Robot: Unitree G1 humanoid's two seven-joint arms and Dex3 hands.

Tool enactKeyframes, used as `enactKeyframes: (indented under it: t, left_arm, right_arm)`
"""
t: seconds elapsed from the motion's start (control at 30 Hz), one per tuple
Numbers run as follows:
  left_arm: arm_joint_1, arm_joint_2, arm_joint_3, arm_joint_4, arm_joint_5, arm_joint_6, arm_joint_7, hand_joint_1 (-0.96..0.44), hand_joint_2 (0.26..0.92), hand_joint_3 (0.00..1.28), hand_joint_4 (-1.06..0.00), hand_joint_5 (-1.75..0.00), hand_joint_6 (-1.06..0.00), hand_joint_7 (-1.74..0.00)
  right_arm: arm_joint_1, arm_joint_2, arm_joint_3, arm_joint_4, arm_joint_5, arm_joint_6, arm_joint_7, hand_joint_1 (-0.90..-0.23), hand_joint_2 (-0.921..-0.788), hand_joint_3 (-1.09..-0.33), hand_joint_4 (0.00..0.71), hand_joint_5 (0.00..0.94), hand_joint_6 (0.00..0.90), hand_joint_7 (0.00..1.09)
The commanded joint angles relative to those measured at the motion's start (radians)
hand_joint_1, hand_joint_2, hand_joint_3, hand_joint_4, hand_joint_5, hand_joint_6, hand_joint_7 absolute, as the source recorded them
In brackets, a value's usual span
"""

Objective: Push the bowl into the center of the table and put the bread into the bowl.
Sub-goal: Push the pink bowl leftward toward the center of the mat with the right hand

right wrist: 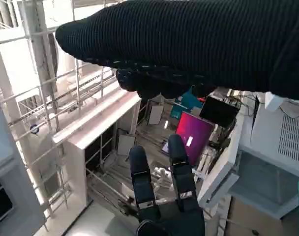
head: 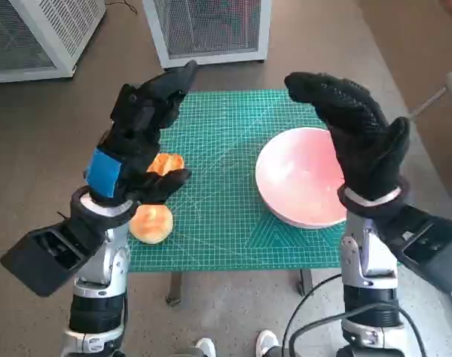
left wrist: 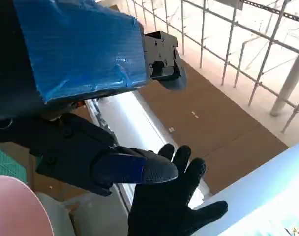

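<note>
Both arms are up and nothing is in either grasp, so by my reading the first step, the push, has not begun. The shallow pink round bowl (head: 304,175) sits on the right side of the green gridded cutting-mat surface (head: 218,141), off its middle. The right robot hand (head: 360,137) in its black knitted glove hangs above the bowl's right rim, fingers spread and empty, pointing to the far side. It looks raised clear of the bowl, not touching.

Over on the left, the black left robot hand (head: 140,137) with blue tape on its back is also lifted, fingers apart, holding nothing. Two golden-brown bread rolls wait below it: one round roll (head: 152,223) at the near left edge of the surface, another roll (head: 165,163) just beyond it, partly hidden behind the hand.

The next move, I'd say, calls for the right hand to come down outside the bowl's right rim and shove it leftward to centre. Then a roll needs lifting and dropping in; the left hand is the closer one.
</note>
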Motion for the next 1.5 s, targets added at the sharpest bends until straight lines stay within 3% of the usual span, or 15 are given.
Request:
enactKeyframes:
  t: [0.03,0.83,0.97,1.1,1.27,1.5]
  left_arm:
    - [-0.003,-0.004,0.003,0.005,-0.009,-0.003,-0.002,-0.66,0.921,0.30,-0.20,-0.04,0.00,-0.70]
    - [-0.010,-0.001,0.005,0.015,-0.007,-0.011,-0.008,-0.66,0.921,0.30,-0.20,-0.03,0.00,-0.70]
    - [-0.011,-0.001,0.004,0.016,-0.006,-0.011,-0.008,-0.66,0.921,0.30,-0.20,-0.03,0.00,-0.70]
    - [-0.010,0.001,0.006,0.017,-0.008,-0.012,-0.010,-0.66,0.921,0.30,-0.20,-0.03,0.00,-0.70]
    - [-0.005,0.005,0.013,0.022,-0.012,-0.021,-0.018,-0.66,0.921,0.30,-0.20,-0.03,0.00,-0.70]
    - [-0.002,0.007,0.022,0.035,-0.025,-0.033,-0.031,-0.67,0.921,0.30,-0.20,-0.03,0.00,-0.68]
  right_arm:
    - [0.019,0.000,0.000,0.008,-0.001,0.002,0.002,-0.517,-0.921,-0.481,0.396,0.006,0.019,0.81]
    - [0.017,0.003,-0.001,0.011,0.006,0.002,0.003,-0.524,-0.921,-0.480,0.396,0.005,0.023,0.80]
    - [0.016,-0.002,-0.010,0.021,0.018,-0.001,0.012,-0.528,-0.921,-0.476,0.398,0.007,0.027,0.80]
    - [0.009,-0.017,-0.035,0.059,0.042,-0.015,0.037,-0.519,-0.921,-0.461,0.404,0.008,0.054,0.76]
    - [-0.026,-0.069,-0.106,0.191,0.051,-0.087,0.061,-0.509,-0.921,-0.496,0.397,0.002,0.067,0.67]
    - [-0.076,-0.137,-0.196,0.403,-0.009,-0.195,-0.020,-0.523,-0.921,-0.541,0.373,0.000,0.065,0.62]
